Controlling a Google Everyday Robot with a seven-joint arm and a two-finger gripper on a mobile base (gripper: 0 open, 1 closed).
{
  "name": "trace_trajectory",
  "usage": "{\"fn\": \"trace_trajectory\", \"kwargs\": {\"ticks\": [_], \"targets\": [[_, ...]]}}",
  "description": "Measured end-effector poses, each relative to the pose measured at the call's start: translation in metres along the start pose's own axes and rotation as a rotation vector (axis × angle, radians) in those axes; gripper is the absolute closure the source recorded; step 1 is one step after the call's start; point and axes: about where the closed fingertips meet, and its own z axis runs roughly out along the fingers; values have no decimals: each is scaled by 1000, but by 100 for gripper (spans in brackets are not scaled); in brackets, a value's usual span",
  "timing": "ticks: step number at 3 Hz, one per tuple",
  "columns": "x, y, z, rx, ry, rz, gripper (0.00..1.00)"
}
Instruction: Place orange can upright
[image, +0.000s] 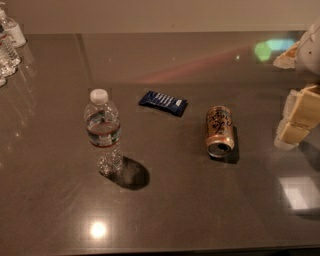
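The orange can (219, 131) lies on its side on the dark table (200, 210), right of centre. Its silver top with the pull-tab hole faces the near edge, and its dark curly lettering faces up. My gripper (296, 120) is at the right edge of the view, a cream and white shape a little to the right of the can and apart from it. It holds nothing that I can see.
A clear water bottle (103, 131) with a white cap stands upright left of centre. A flat dark-blue snack wrapper (163, 103) lies between the bottle and the can, further back. More water bottles (7, 42) stand at the far left corner.
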Motion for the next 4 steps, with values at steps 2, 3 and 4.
{"fn": "trace_trajectory", "kwargs": {"ticks": [2,3,4], "targets": [[-4,-6,5,-3,1,-69,0],[-15,-15,17,-19,-10,-171,0],[-27,-21,30,-48,-25,-283,0]]}}
